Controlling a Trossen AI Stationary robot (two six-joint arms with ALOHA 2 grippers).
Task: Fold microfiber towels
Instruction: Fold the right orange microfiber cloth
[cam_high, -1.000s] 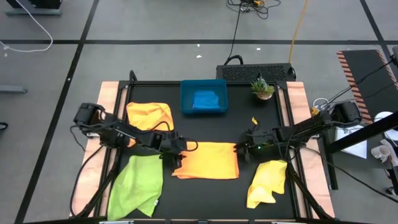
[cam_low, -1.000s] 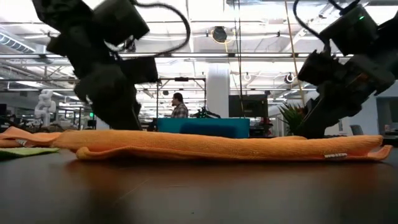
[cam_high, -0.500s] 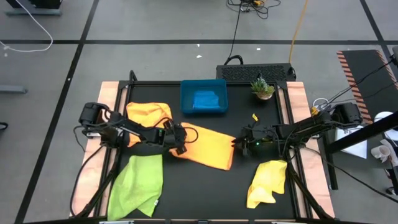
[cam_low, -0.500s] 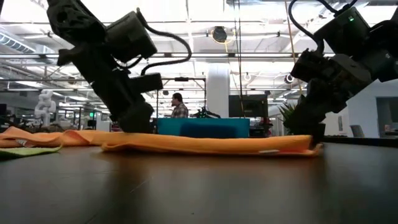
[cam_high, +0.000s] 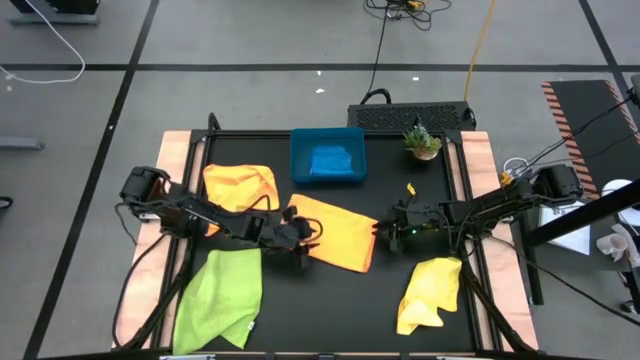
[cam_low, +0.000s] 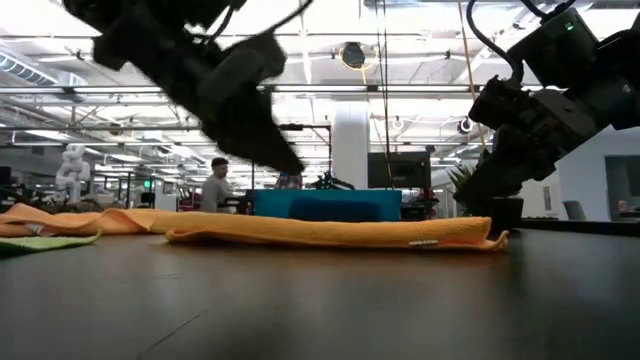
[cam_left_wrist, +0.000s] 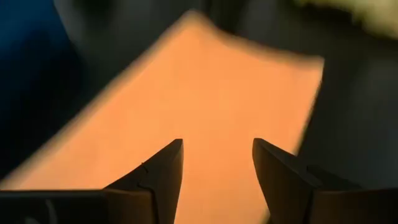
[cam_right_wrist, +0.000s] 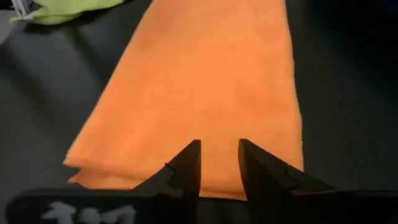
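In the middle of the table the folded orange towel (cam_high: 338, 231) lies flat and slanted, with the left gripper (cam_high: 300, 243) hovering open-fingered at its near-left end and the right gripper (cam_high: 392, 238) parked open-fingered at its right edge, neither gripping it.

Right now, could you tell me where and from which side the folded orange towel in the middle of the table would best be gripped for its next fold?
Probably at its two short ends. The folded orange towel lies flat as a long strip, slanting between the arms. The left gripper is open over one end and the right gripper is open at the other, so each could come down on its nearest corner, pinching both layers.
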